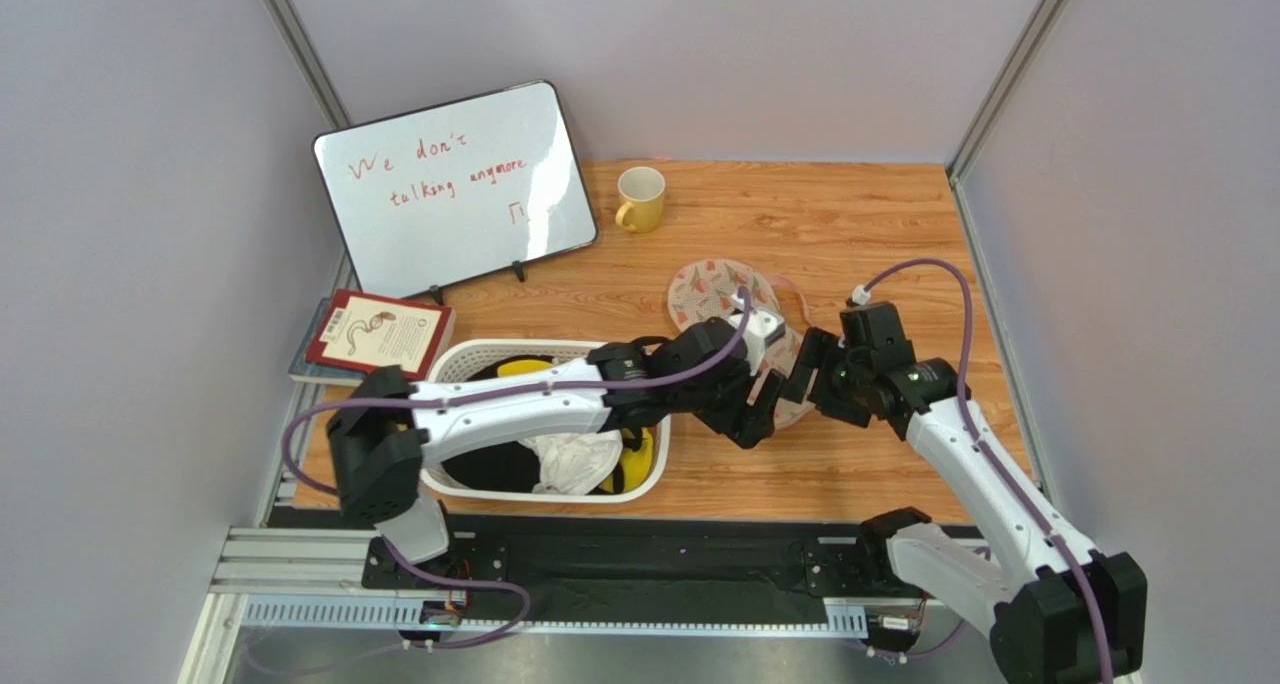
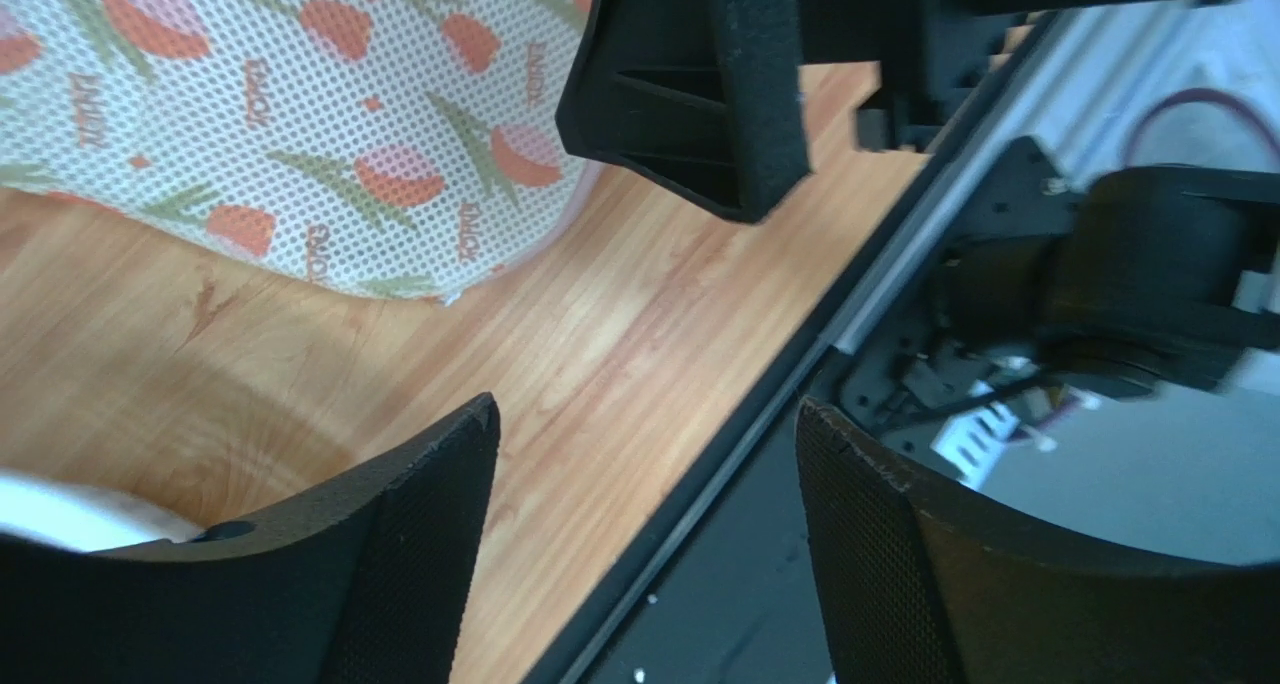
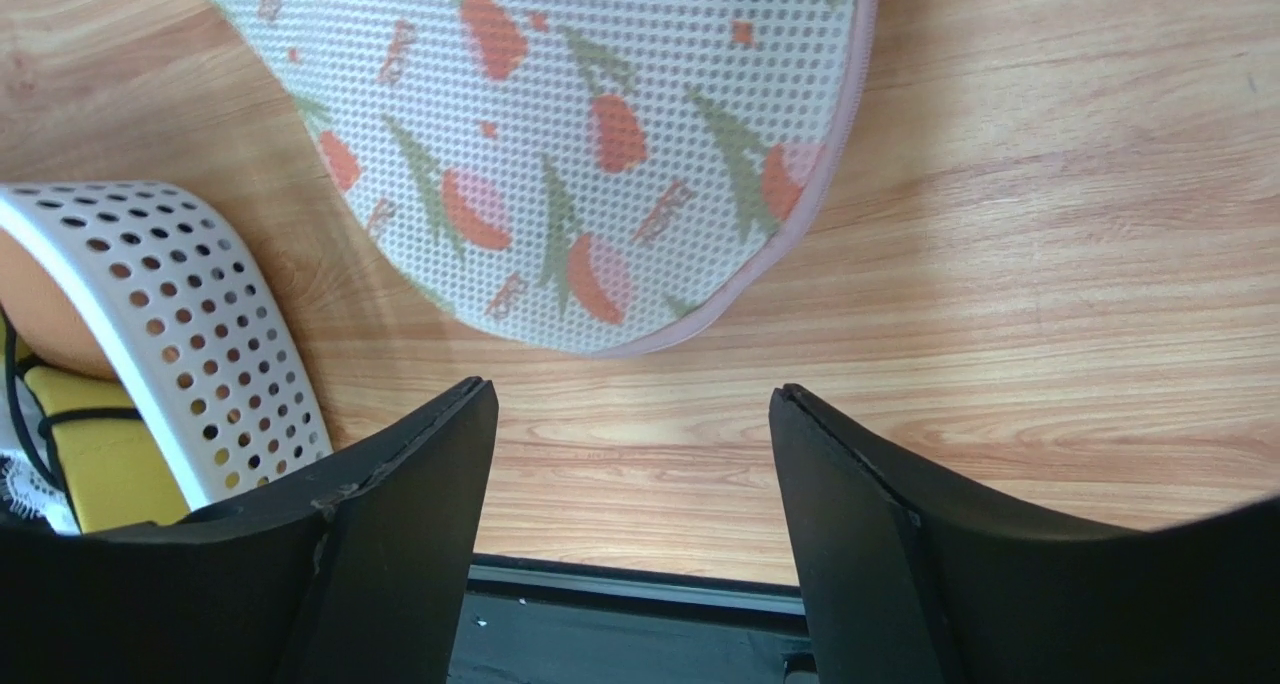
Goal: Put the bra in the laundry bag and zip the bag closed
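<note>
Overhead, found the laundry bag (image 1: 718,291) lying flat on the table (image 1: 902,234), at about 2 o'clock of the basket (image 3: 196,324). Saw the left gripper (image 2: 646,549) spread wide and empty, low over bare wood at the bag's 6 o'clock edge. Found the right gripper (image 3: 631,519) likewise wide apart, gripping nothing, at 3 o'clock of the left. Glimpsed a pale pink cup, seemingly the bra (image 3: 42,312), behind the basket's rim.

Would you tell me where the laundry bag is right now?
Top view: the laundry bag lies flat on the table, right of the white basket, nearer than the yellow mug.
</note>
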Controlling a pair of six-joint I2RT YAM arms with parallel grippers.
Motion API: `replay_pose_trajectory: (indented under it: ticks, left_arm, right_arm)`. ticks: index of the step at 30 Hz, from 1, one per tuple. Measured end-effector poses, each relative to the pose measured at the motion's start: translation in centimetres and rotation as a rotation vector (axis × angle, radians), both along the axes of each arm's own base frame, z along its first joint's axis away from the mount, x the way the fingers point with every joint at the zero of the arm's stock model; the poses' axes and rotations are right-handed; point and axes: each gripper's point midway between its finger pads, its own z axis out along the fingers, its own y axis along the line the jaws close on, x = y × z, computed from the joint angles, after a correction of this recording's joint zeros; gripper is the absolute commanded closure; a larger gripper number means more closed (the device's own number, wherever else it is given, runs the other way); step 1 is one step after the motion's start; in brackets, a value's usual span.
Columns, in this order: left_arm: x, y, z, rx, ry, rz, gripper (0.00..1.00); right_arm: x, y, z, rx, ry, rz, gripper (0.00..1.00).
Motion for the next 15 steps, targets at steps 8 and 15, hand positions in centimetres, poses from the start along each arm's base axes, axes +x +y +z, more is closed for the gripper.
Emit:
replay_pose_trajectory:
  ticks: [8,15]
  left_arm:
    - [-2.2,5.5,5.4,-0.207,-0.055,0.049,0.14]
    - [-4.1,12.0,1.6,-0.230,-0.037,0.133,0.12]
  right_arm:
    - [-1.0,0.0,2.7,-0.011,-0.113,-0.004,0.00]
    - [-1.5,0.7,0.7,0.029,-0.106,0.016,0.00]
